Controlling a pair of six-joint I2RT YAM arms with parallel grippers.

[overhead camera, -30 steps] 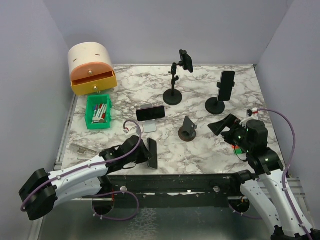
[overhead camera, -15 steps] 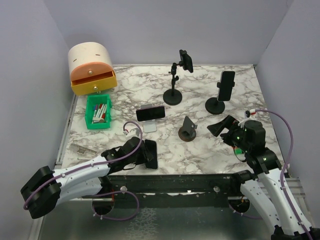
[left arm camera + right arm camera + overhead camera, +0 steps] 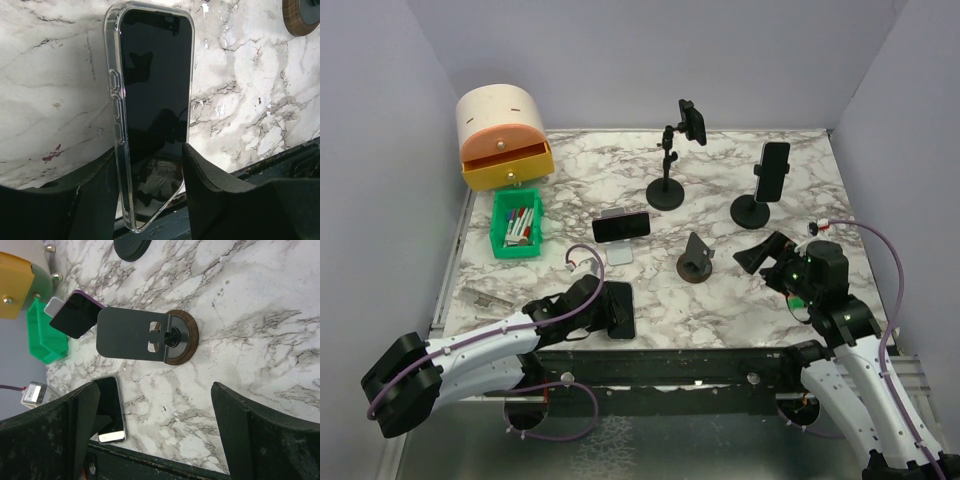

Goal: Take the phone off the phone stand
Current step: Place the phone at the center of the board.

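No readable text, label, brand name, number or sign is showing in any of the views. The phone (image 3: 150,100) is showing only a dark, blank screen.
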